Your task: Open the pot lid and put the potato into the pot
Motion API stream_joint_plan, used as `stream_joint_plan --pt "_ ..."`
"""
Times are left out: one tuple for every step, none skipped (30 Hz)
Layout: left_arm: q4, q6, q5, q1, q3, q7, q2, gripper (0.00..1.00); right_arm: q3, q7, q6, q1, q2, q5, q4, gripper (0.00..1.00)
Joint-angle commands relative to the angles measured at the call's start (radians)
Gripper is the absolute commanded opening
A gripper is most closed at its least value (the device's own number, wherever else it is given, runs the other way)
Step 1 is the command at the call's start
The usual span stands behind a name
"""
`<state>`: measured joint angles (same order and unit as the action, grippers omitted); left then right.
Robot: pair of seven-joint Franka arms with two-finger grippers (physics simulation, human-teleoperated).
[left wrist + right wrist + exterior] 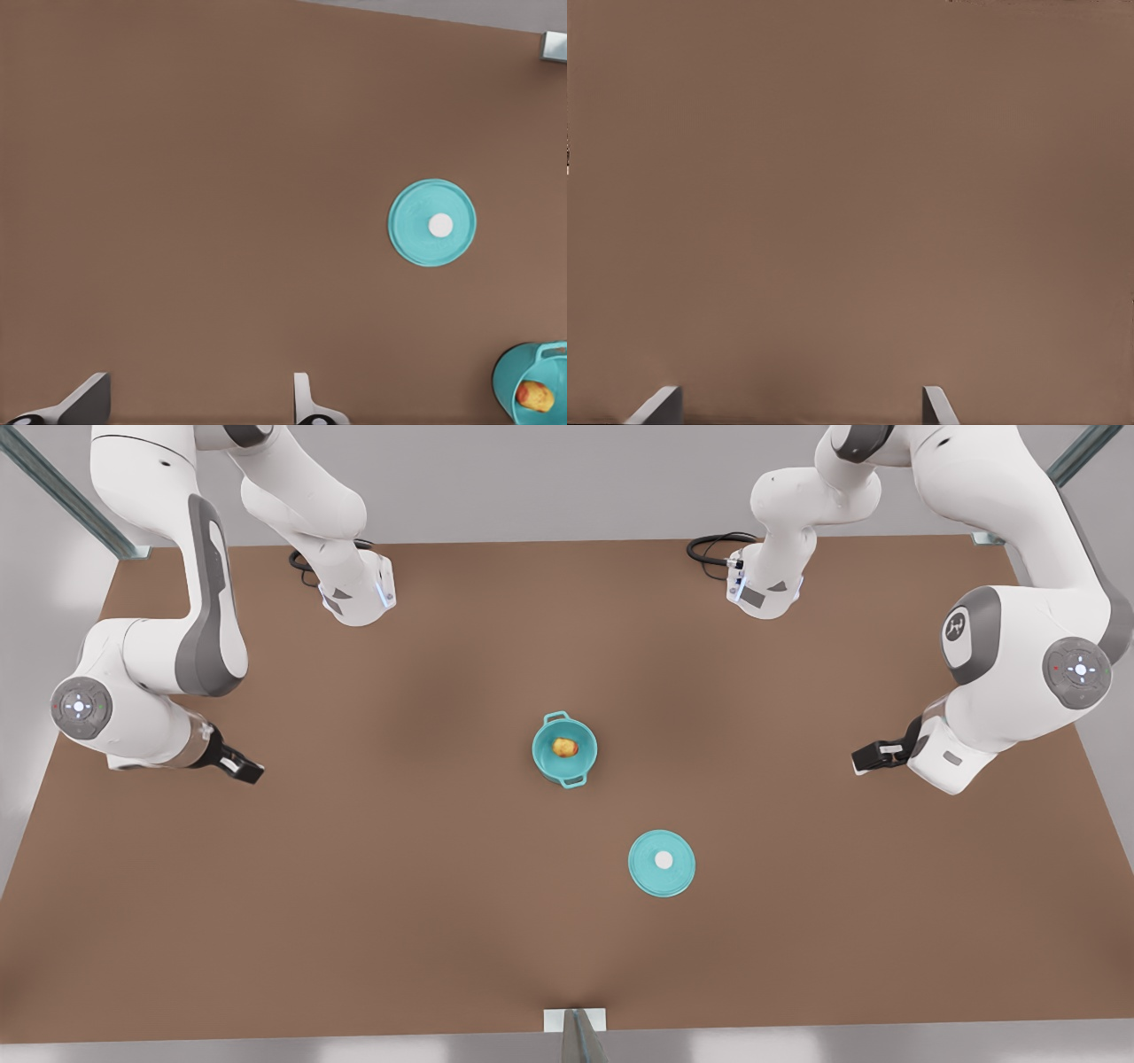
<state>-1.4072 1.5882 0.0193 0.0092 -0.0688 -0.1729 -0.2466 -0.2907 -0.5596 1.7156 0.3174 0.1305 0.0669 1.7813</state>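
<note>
The teal pot (564,749) stands uncovered at the table's middle, and the yellow potato (565,747) lies inside it. The pot lid (662,862), a flat teal disc with a white knob, rests flat on the table nearer the front edge and toward the front view's right. The left wrist view has the pot lid (431,221), the pot (534,392) at the frame's edge, and the potato (535,396) in it. My left gripper (859,760) (197,412) hangs open and empty at the front view's right, far from the pot. My right gripper (252,772) (799,412) waits open over bare table at the front view's left.
The brown table (354,886) has a small metal bracket (576,1020) at its front edge, which is also the bracket (555,44) in the left wrist view. Both arm bases (354,593) stand at the back edge with black cables.
</note>
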Motion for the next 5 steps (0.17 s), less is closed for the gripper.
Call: stream_joint_plan --pt "0.001 -0.001 -0.002 0.0 0.0 0.0 0.001 1.0 -0.001 0.454 -0.013 -0.001 0.0 -0.001 -0.002 1.0" --pt "0.001 -0.001 -0.002 0.0 0.0 0.0 0.001 1.0 -0.001 0.454 -0.013 -0.001 0.0 -0.001 0.0 1.0" --pt "0.001 -0.001 -0.002 0.0 0.0 0.0 0.001 1.0 -0.001 0.454 -0.013 -0.001 0.0 -0.001 0.0 1.0" --pt "0.001 -0.001 -0.002 0.0 0.0 0.0 0.001 1.0 -0.001 0.454 -0.013 -0.001 0.0 -0.001 0.0 1.0" --pt "0.001 -0.001 -0.002 0.0 0.0 0.0 0.001 1.0 -0.002 0.454 -0.013 -0.001 0.001 0.001 0.0 1.0"
